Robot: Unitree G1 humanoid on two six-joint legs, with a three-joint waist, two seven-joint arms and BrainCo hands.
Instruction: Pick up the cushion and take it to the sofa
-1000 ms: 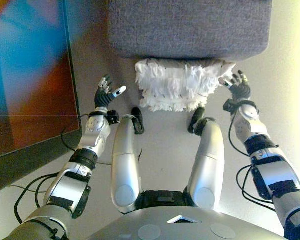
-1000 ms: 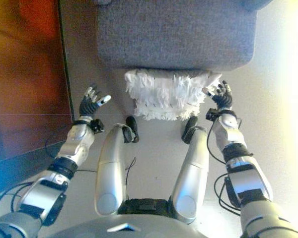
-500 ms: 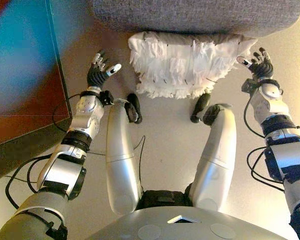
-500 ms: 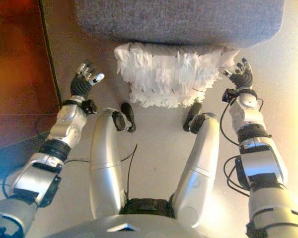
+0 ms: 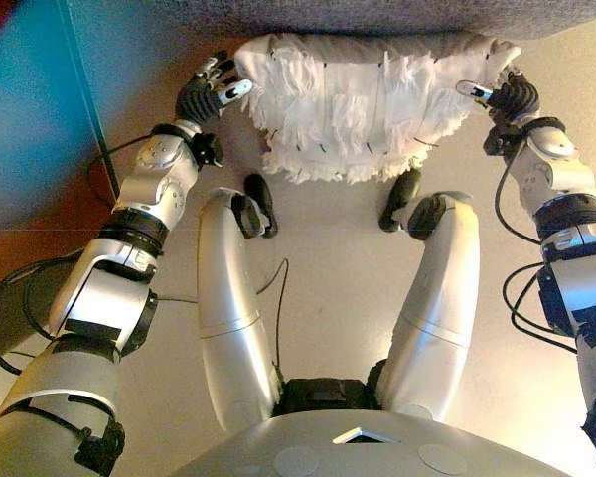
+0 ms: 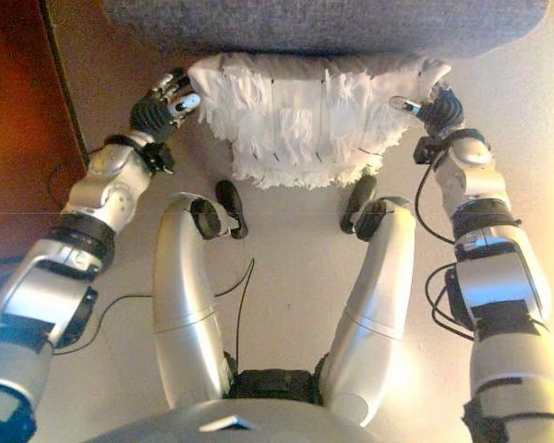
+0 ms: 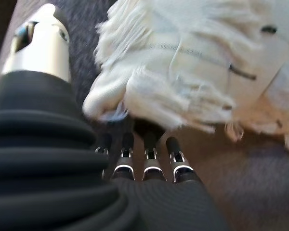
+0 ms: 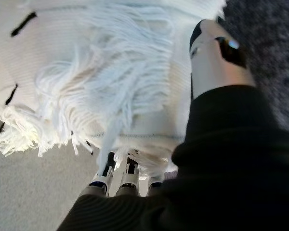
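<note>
the white, shaggy fringed fabric cushion (image 5: 363, 99) lies on the pale floor (image 5: 328, 258), its far edge tucked against the front of the grey woven upholstered sofa (image 5: 377, 15), directly ahead between the two arms; it looks light, soft and squashy, so it should give under pressure and sag if taken by one corner; the loose fringe would slide or pull rather than bear the load, so the sound hold is judged to be a squeeze from both side edges at once, palms pressed into the body of the filling with fingers slipped under the lower edge; the left hand (image 5: 207, 91) sits at the cushion's left edge, its thumb (image 7: 38, 43) straight beside the fabric and its fingers (image 7: 149, 144) reaching under the fringe, still straight and open, not closed on anything; the right hand (image 6: 436, 109) is at the right edge in the same way, thumb (image 8: 209, 53) lying against the cloth and fingers (image 8: 118, 173) buried beneath the tassels, its hold not readable; compared with a second ago, both hands, then spread open and clear of the cushion on either side, have closed in to its edges, and the camera has dipped forward, so the sofa now shows only as a strip at the top.
</note>
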